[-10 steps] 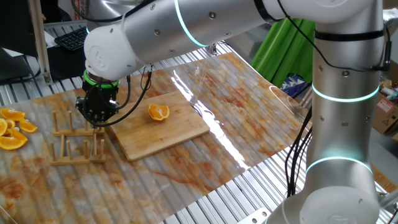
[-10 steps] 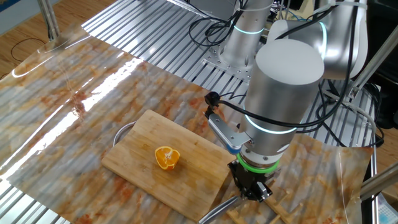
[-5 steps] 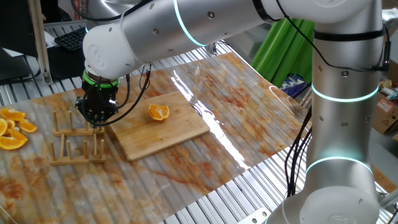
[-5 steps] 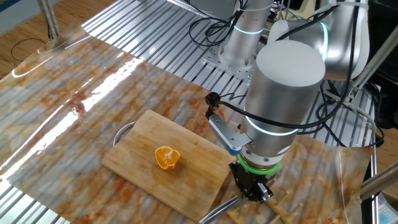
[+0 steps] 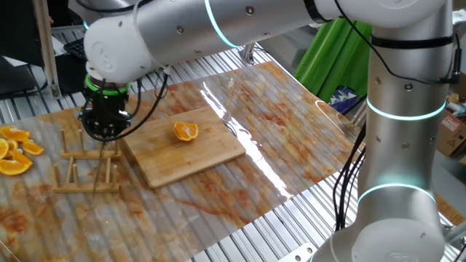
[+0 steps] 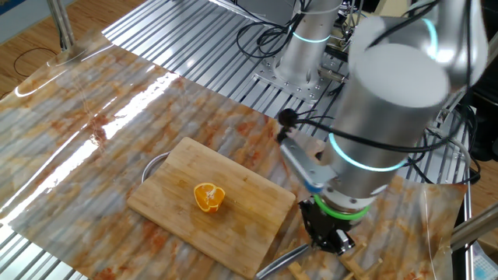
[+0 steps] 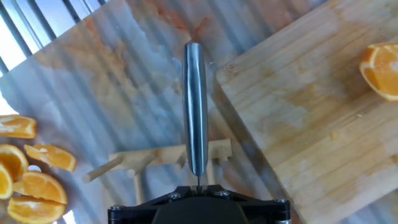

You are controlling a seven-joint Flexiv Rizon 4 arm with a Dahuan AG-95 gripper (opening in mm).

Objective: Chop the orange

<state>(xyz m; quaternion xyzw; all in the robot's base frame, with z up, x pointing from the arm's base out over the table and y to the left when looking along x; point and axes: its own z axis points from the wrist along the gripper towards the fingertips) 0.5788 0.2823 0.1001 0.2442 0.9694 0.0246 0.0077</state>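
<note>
The orange [image 5: 186,132] is a small half-wedge lying flesh up on the wooden cutting board [image 5: 196,160]. It also shows in the other fixed view, orange [image 6: 208,197], and at the hand view's right edge, orange [image 7: 380,70]. My gripper [image 5: 103,137] hangs over the wooden rack [image 5: 73,154], left of the board. It is shut on a metal knife [image 7: 196,106] that lies roughly level across the jaws. The knife [image 5: 97,173] shows as a thin line above the rack. The gripper [image 6: 331,243] is well apart from the orange.
A heap of bigger orange slices [image 5: 14,149] lies at the far left, slices [image 7: 28,180] beside the rack [image 7: 155,158]. A marbled sheet [image 5: 291,138] covers the ribbed metal table. The arm's large body stands over the board's right side in the other fixed view.
The gripper has risen and shifted away from the board with the knife, lifting it up over the rack. The orange has not moved.
</note>
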